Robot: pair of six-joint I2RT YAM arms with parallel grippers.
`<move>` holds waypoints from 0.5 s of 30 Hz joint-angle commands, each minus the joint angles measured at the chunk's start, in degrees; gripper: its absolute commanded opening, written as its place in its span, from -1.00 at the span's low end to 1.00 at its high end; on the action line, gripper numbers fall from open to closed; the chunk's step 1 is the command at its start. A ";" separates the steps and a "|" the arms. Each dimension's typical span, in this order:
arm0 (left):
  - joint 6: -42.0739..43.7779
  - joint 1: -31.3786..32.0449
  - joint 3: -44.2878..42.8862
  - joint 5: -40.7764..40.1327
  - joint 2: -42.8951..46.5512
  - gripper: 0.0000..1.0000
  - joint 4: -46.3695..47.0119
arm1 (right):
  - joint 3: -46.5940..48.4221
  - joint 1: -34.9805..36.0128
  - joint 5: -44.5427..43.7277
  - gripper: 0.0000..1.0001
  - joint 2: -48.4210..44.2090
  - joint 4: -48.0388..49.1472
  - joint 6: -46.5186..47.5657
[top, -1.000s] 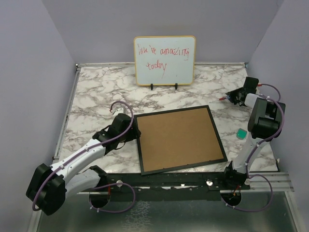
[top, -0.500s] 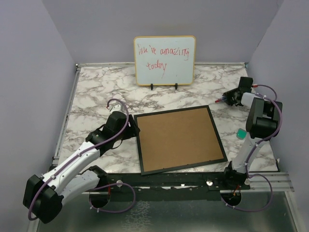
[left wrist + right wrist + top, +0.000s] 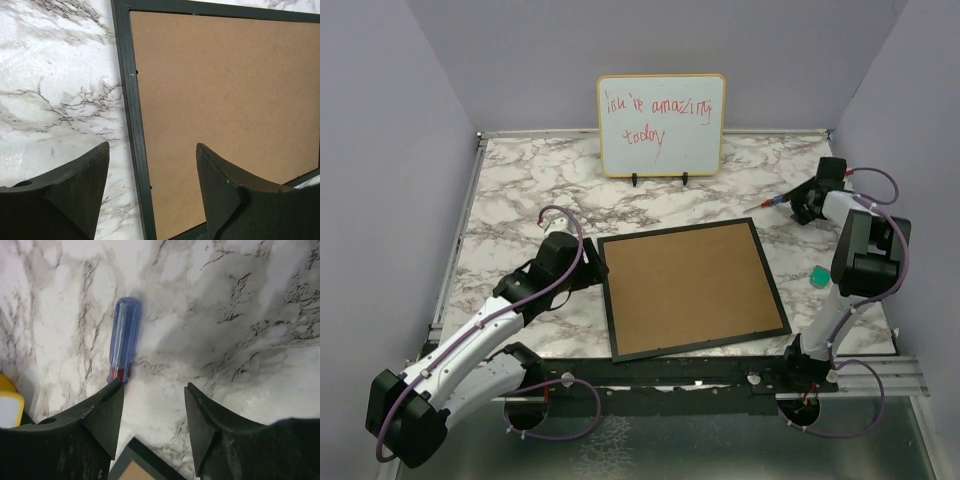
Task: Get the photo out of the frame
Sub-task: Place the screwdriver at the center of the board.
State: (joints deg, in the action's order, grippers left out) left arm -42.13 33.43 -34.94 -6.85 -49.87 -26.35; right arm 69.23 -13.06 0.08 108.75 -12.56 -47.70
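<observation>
The frame (image 3: pixel 690 288) lies face down mid-table, black rim around a brown back panel (image 3: pixel 225 75). The photo is hidden under that panel. My left gripper (image 3: pixel 594 266) hovers at the frame's left side, open. In the left wrist view its jaws (image 3: pixel 152 147) straddle the black left rail (image 3: pixel 131 100), one finger over marble and one over the panel. My right gripper (image 3: pixel 804 207) is at the back right, open with nothing between its fingers (image 3: pixel 154 385). A blue-handled screwdriver (image 3: pixel 125 337) lies on the marble just past its left fingertip. The frame's corner (image 3: pixel 131 456) shows below.
A whiteboard (image 3: pixel 661 124) with red handwriting stands on a small easel at the back centre. The screwdriver (image 3: pixel 772 203) points left from the right gripper. A small teal block (image 3: pixel 819 276) sits by the right arm. Purple walls close in three sides of the marble table (image 3: pixel 520 190).
My right jaws have opened and the screwdriver now lies free on the marble. My left arm has risen over the frame's left side, and its jaws have widened a little.
</observation>
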 commanded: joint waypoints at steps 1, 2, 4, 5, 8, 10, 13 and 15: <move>-0.16 -0.30 0.08 0.87 0.88 0.41 -0.76 | -1.77 0.11 3.75 0.15 -9.58 -1.53 10.26; -0.15 -0.38 0.17 0.83 0.58 0.42 -0.61 | -2.59 0.26 5.89 0.20 -11.61 -1.31 12.44; -0.35 -0.40 0.60 0.79 -0.20 0.43 -0.04 | -3.57 0.44 11.65 0.27 -13.98 -2.30 16.62; -0.59 -0.46 1.03 0.86 -0.62 0.44 0.49 | -3.28 0.67 15.01 0.28 -14.04 -4.45 18.93; -2.26 -0.67 3.25 2.38 -2.08 0.50 3.28 | -4.14 3.69 15.72 0.35 -15.19 -12.55 23.56; -4.08 -0.81 4.68 3.89 -3.25 0.50 5.52 | -9.14 6.56 15.27 0.40 -19.12 -12.30 24.12; -6.74 -0.98 7.46 6.57 -3.81 0.52 9.75 | -13.84 8.05 16.21 0.45 -22.12 -14.11 24.45; -8.04 -1.08 9.55 8.48 -3.74 0.55 12.54 | -16.14 8.36 14.09 0.48 -23.60 -14.98 24.85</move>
State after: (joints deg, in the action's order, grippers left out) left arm -46.02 32.80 -28.95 -3.88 -53.41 -20.78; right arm 57.04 -4.86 14.04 87.85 -21.32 -26.30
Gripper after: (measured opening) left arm 0.759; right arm 0.728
